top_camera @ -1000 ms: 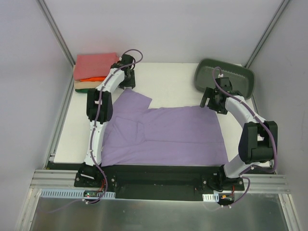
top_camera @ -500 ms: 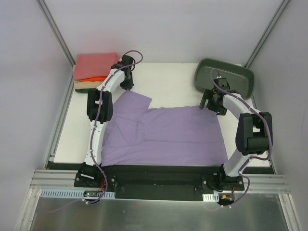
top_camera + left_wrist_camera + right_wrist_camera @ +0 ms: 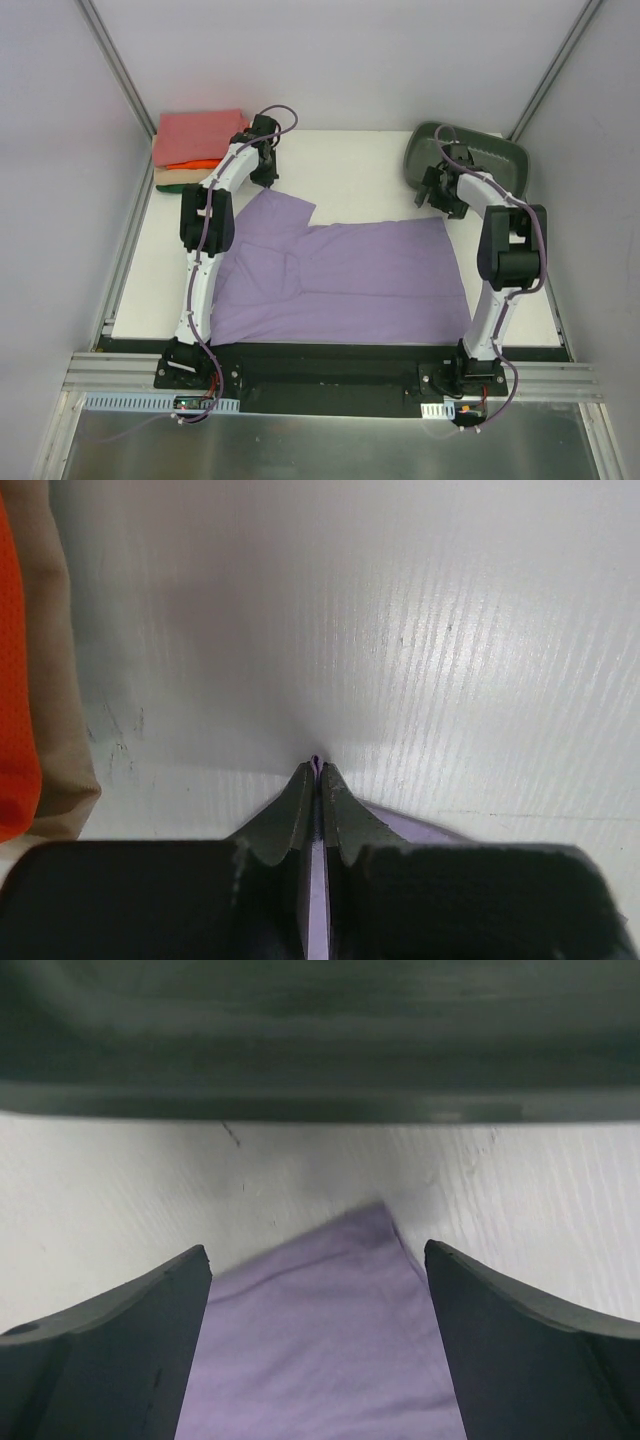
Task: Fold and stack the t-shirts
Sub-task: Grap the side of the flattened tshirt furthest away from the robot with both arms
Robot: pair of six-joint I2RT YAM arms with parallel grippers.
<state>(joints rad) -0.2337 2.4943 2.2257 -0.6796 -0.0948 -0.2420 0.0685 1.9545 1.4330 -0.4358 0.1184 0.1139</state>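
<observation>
A lavender t-shirt (image 3: pixel 340 270) lies spread flat on the white table (image 3: pixel 350 170). My left gripper (image 3: pixel 264 181) is at its far left sleeve corner, shut on a thin fold of the purple cloth (image 3: pixel 317 763) that shows between the fingertips. My right gripper (image 3: pixel 437 205) hovers over the shirt's far right corner (image 3: pixel 340 1300), open, its fingers (image 3: pixel 160 1310) standing on either side of the cloth. Folded t-shirts sit stacked (image 3: pixel 195 138) at the far left corner, salmon-pink on top, with orange (image 3: pixel 15 680), tan (image 3: pixel 55 660) and dark green below.
A grey-green plastic tub (image 3: pixel 480 160) leans at the far right, its wall (image 3: pixel 320 1040) right ahead of the right gripper. The enclosure's walls and metal posts (image 3: pixel 115 60) ring the table.
The left gripper has closed on the sleeve corner. The right arm has swung its elbow inward and moved the gripper a little farther back towards the tub; its jaws have narrowed slightly.
</observation>
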